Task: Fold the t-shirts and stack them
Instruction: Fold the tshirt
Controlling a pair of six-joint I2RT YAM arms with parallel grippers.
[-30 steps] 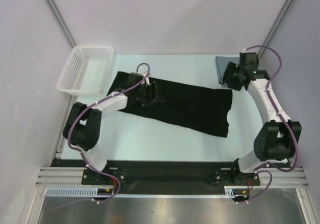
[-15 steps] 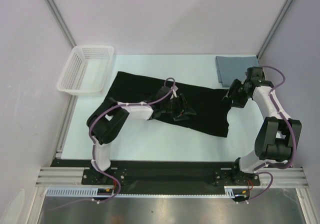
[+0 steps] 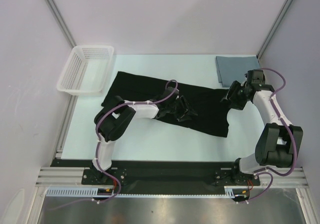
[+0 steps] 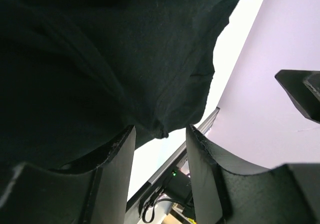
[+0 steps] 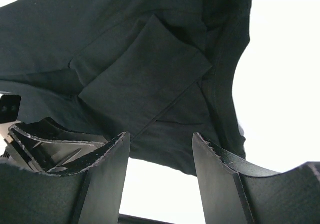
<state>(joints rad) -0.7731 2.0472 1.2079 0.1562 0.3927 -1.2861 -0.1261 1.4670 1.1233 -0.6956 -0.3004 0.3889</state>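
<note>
Left claw [image 4: 160, 130] spread beside soft, creased black shirt [image 3: 210, 111]; right claw [image 5: 161, 136] spread over its angular sleeve [image 5: 145, 79]; grey-blue shirt [image 3: 235, 69] folded flat.

Left gripper [image 3: 184, 109], right gripper [image 3: 228, 98], jaws apart

A robotics lab cell: plain wall panels [image 3: 165, 19] in aluminium framing [image 3: 54, 14] enclose a white table [image 3: 165, 139], with left arm [image 3: 140, 109] and right arm [image 3: 270, 109] bolted to a near rail [image 3: 60, 176].
</note>
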